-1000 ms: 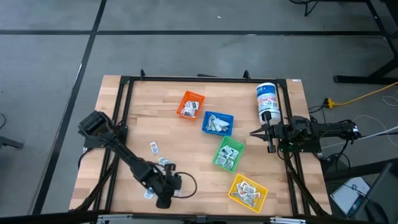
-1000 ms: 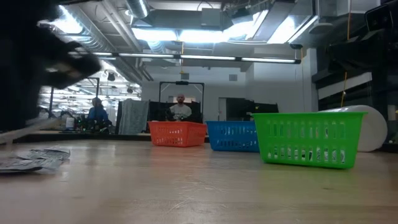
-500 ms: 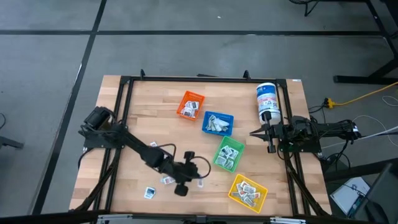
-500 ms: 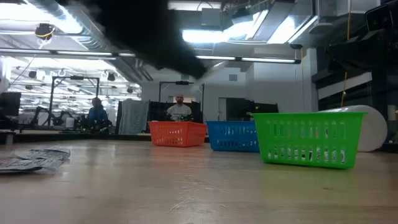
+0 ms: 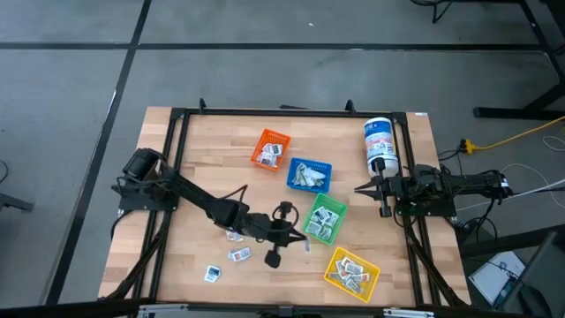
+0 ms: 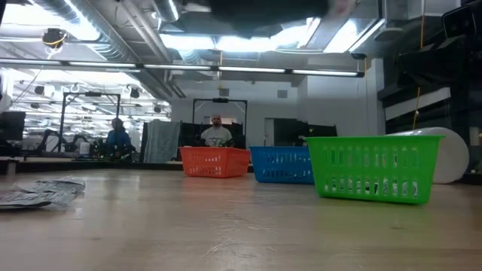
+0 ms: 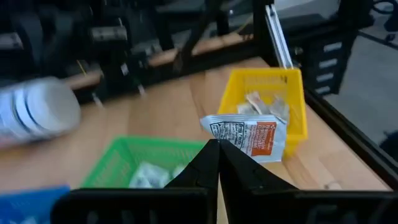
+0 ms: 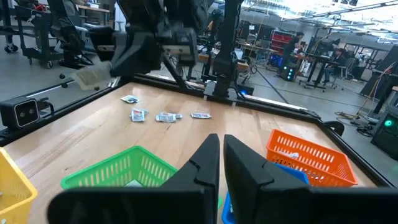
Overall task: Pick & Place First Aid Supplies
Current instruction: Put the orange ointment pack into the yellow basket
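My left fingers [image 7: 219,163] were pinched shut on one packet [image 7: 247,135] by its corner, carried above the surface near the green bin [image 5: 324,218], and so thin a hold could have let it slip free short of any bin.

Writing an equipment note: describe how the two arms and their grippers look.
Both arms are black, slim and jointed, with black cables looped along them. The left gripper and right gripper each end in two dark wedge-shaped fingers tapering to narrow tips. No markings are legible.

arms [image 5: 190,193]: dark, slim, jointed | cables: black, looped | jaws: black, tapered | markings: unclear
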{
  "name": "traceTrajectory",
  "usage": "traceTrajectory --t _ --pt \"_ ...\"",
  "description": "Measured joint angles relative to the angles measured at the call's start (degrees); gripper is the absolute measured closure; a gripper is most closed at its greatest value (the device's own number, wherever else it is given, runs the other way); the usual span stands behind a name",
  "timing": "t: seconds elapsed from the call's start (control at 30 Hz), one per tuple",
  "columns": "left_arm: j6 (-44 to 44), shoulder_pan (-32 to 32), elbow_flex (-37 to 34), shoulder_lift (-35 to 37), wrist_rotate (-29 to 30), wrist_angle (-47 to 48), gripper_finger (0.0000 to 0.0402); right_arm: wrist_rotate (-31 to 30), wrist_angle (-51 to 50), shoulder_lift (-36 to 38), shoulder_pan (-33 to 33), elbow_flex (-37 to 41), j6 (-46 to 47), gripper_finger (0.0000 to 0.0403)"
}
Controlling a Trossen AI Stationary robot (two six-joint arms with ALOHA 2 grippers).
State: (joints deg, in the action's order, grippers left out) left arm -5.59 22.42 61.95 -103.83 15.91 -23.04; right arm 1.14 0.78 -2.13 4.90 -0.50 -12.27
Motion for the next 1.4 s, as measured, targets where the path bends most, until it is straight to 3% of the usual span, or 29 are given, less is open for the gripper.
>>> traceTrajectory --t 0.1,0.33,0.63,0.87,1.2,1.4 --pt "-3.98 -0.28 4.56 -2.34 0.68 2.30 0.0399 -0.01 -0.02 0.00 -0.01 0.01 0.00 0.0377" --pt "-10.45 -0.77 22.32 -13.44 0.89 11.81 0.0398 0.01 -0.02 0.02 0.01 0.01 0.00 0.0377" --pt "-17.97 -0.72 38.73 -26.62 0.67 12.62 0.0398 -0.01 0.00 0.00 0.01 0.00 0.02 0.0377" --pt "-23.81 -0.69 40.34 -31.08 -0.98 12.83 0.0398 0.00 0.00 0.01 0.01 0.00 0.02 0.0377" --pt "-21.32 -0.94 40.35 -31.56 -3.90 12.57 0.0390 0.00 0.00 0.00 -0.01 0.00 0.00 0.0377" --pt "-21.67 -0.85 40.34 -31.56 -3.92 12.56 0.0362 -0.01 0.00 0.00 0.01 0.01 0.00 0.0377"
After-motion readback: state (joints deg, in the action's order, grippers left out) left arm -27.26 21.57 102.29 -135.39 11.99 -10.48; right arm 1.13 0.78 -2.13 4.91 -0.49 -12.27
